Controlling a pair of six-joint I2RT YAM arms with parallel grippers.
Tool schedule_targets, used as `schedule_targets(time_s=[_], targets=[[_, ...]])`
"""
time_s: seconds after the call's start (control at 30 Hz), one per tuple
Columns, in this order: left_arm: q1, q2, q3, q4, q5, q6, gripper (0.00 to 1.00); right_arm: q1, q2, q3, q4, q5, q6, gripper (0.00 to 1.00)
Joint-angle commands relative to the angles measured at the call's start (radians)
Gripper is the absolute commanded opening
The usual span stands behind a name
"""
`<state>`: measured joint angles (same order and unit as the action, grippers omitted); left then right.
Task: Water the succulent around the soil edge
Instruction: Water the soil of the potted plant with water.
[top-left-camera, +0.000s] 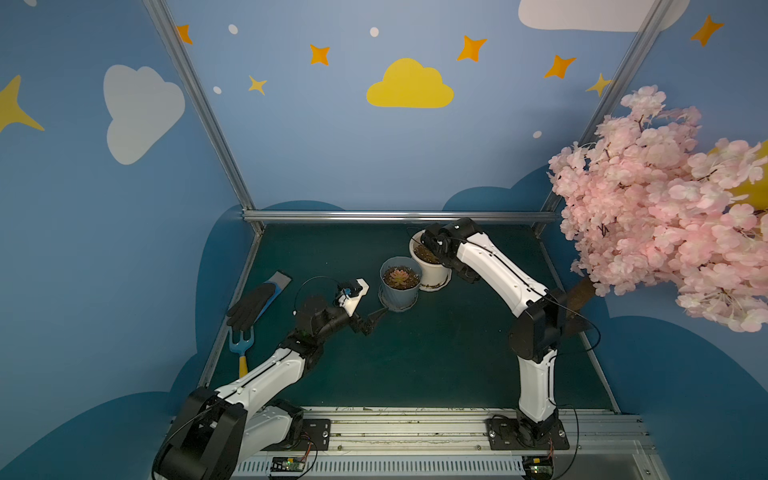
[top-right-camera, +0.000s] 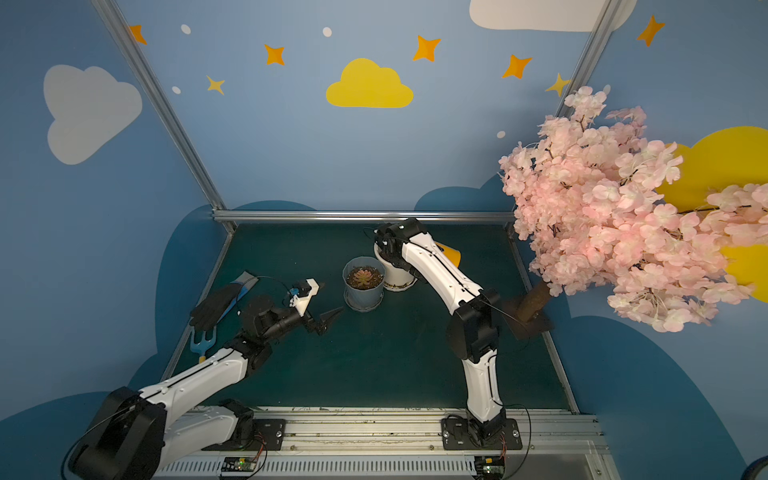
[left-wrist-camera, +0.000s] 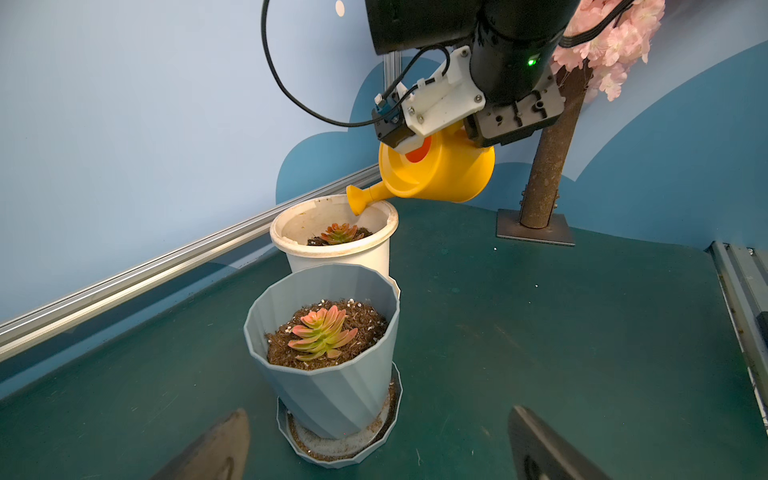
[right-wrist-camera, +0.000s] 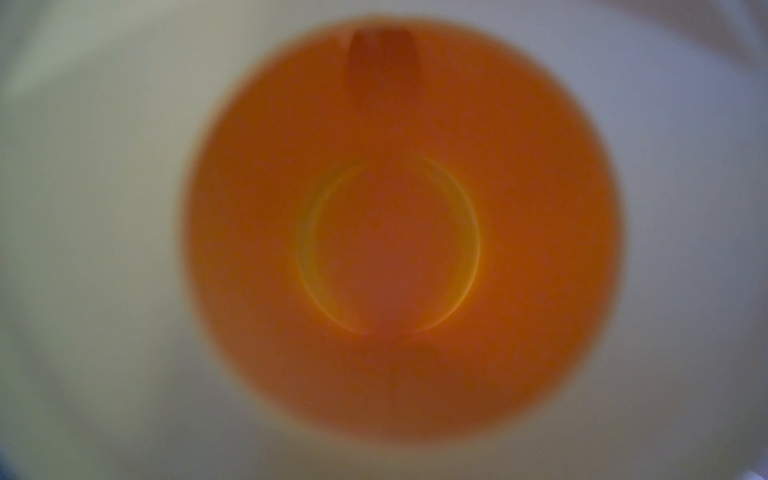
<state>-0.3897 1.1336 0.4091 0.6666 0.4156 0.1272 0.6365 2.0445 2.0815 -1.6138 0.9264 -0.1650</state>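
My right gripper (left-wrist-camera: 505, 124) is shut on a yellow watering can (left-wrist-camera: 440, 170), tilted with its spout (left-wrist-camera: 360, 200) over the rim of a white pot (left-wrist-camera: 332, 253). A small succulent (left-wrist-camera: 340, 233) grows in that pot's soil. In front of it a blue-grey pot (left-wrist-camera: 332, 390) on a saucer (left-wrist-camera: 345, 451) holds a pink-green succulent (left-wrist-camera: 322, 334). My left gripper (top-left-camera: 374, 318) stands open, low beside the blue-grey pot's saucer, with nothing between its fingers. The right wrist view shows only the can's blurred orange inside (right-wrist-camera: 399, 232). No water stream is visible.
A black and blue glove (top-left-camera: 253, 305) and a blue hand fork (top-left-camera: 241, 345) lie at the left edge of the green mat. A pink blossom tree (top-left-camera: 665, 208) overhangs the right side, its trunk base (left-wrist-camera: 536, 232) to the right of the can and nearer the front. A metal rail (top-left-camera: 399, 216) bounds the back.
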Motion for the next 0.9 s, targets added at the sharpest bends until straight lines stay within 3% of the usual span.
schedule_targets(time_s=[0.0, 0.33, 0.87], targets=[[0.005, 0.006, -0.010, 0.014, -0.003, 0.008, 1.00, -0.005, 0.017, 0.049, -0.098, 0.027, -0.005, 0.00], [0.005, 0.010, -0.010, 0.014, -0.002, 0.007, 1.00, -0.009, 0.032, 0.109, -0.076, 0.031, 0.006, 0.00], [0.005, 0.006, -0.008, 0.019, 0.009, -0.001, 1.00, -0.049, -0.020, 0.120, -0.060, -0.126, 0.133, 0.00]])
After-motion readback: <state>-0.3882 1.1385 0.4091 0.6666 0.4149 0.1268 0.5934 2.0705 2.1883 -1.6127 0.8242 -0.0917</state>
